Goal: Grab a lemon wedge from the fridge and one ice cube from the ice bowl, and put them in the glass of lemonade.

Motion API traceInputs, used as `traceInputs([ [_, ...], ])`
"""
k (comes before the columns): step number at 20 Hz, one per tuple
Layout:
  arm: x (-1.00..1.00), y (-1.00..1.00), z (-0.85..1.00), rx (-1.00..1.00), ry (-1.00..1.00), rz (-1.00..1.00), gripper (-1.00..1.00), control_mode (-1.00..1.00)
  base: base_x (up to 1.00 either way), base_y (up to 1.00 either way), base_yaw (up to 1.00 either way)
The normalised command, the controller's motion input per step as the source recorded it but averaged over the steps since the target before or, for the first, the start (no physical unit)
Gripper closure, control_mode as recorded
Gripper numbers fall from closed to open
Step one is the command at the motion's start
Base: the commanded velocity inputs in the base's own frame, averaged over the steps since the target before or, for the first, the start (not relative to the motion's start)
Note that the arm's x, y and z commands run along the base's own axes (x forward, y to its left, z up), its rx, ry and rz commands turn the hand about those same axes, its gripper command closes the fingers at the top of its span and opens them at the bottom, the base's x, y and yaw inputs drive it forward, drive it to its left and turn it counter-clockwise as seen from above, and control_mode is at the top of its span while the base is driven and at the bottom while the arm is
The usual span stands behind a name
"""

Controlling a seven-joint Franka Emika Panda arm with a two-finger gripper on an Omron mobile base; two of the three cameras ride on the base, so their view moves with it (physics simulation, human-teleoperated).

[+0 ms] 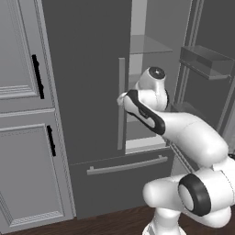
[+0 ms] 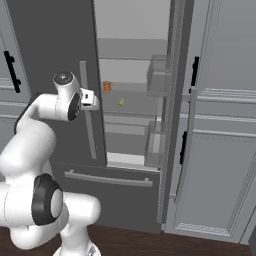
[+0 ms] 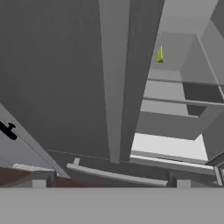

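Lemon wedge (image 2: 121,102) lies beyond open hand (image 2: 94,98).

Place: a home kitchen, rendered.
Appliance: tall dark grey fridge (image 1: 87,92), one door open on glass shelves (image 2: 135,102).
Storage: light grey panelled cabinets (image 1: 23,114) with black handles either side.
Floor: dark wood (image 2: 150,242).

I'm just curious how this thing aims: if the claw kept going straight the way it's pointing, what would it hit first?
Probably the closed left fridge door or its bar handle, which stand dead ahead in the hand view. The lemon wedge sits off to one side. Depth is hard to judge.
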Motion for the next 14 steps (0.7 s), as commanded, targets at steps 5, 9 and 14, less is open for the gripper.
traceInputs([
  [5, 0.25, -0.02, 0.0, 0.0, 0.0, -0.13, -1.0, -1.0, 0.0, 0.0, 0.0],
  [9, 0.34, 0.07, -0.04, -0.03, 0.0, -0.13, -1.0, -1.0, 0.0, 0.0, 0.0],
  [14, 0.56, 0.07, -0.19, -0.01, 0.0, -0.06, -1.0, -1.0, 0.0, 0.0, 0.0],
])
